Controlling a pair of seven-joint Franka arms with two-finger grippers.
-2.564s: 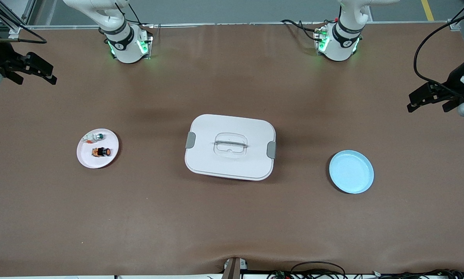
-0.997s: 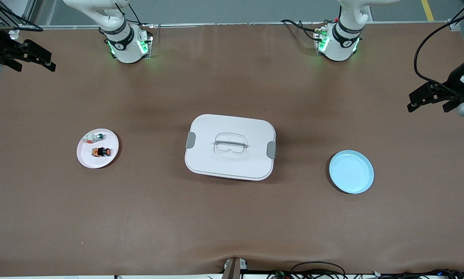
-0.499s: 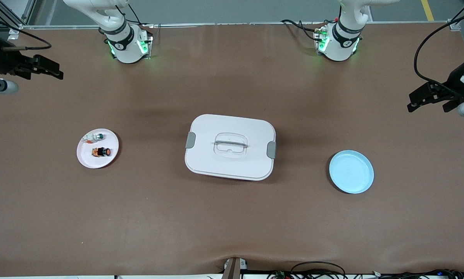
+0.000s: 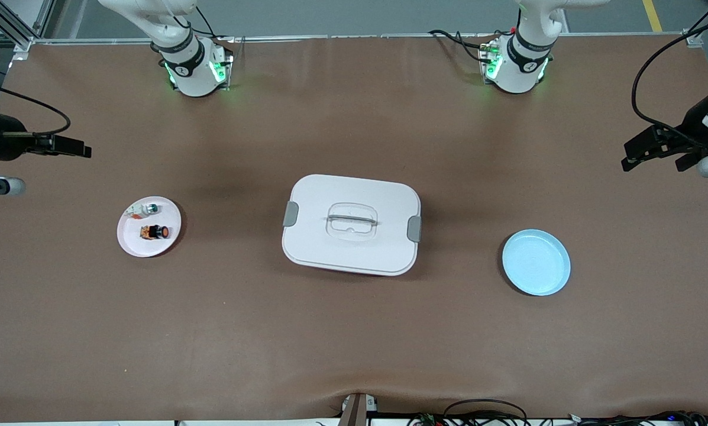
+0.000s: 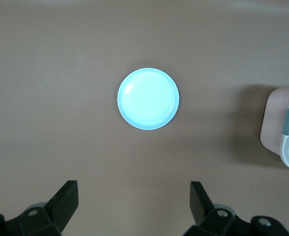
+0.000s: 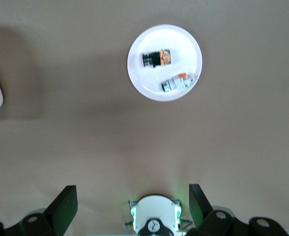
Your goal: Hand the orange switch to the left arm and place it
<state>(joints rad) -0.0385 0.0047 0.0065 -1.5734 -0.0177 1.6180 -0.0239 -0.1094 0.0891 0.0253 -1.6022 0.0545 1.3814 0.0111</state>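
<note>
**A:** Take the front view first. Where is your target?

**B:** The orange switch [image 4: 155, 232] lies on the pink plate [image 4: 130, 242] toward the right arm's end of the table, with a small white-and-green part [image 4: 143, 208] at its 11 o'clock. The box [image 4: 351, 225] sits mid-table, and the blue plate [image 4: 536, 262] is toward the left arm's end. The right gripper [image 4: 81, 149] hangs over bare table at about 10 o'clock from the pink plate, holding nothing. The left gripper [image 4: 655, 151] waits at the table's edge.

**A:** Left wrist view?

**B:** Your left gripper [image 5: 132, 201] has its jaws spread wide and empty short of the blue plate [image 5: 148, 99], a corner of the box [image 5: 284, 127] at 3 o'clock.

**A:** Right wrist view?

**B:** Wide and empty too: the right gripper [image 6: 132, 202] looks down on the pink plate [image 6: 139, 81], the switch [image 6: 157, 58] at 10 o'clock from the other part [image 6: 176, 82].

**A:** So the step?

**B:** You're on the approach, I'd judge. Next, centre over the switch, descend, and keep clear of its neighbour.
</note>
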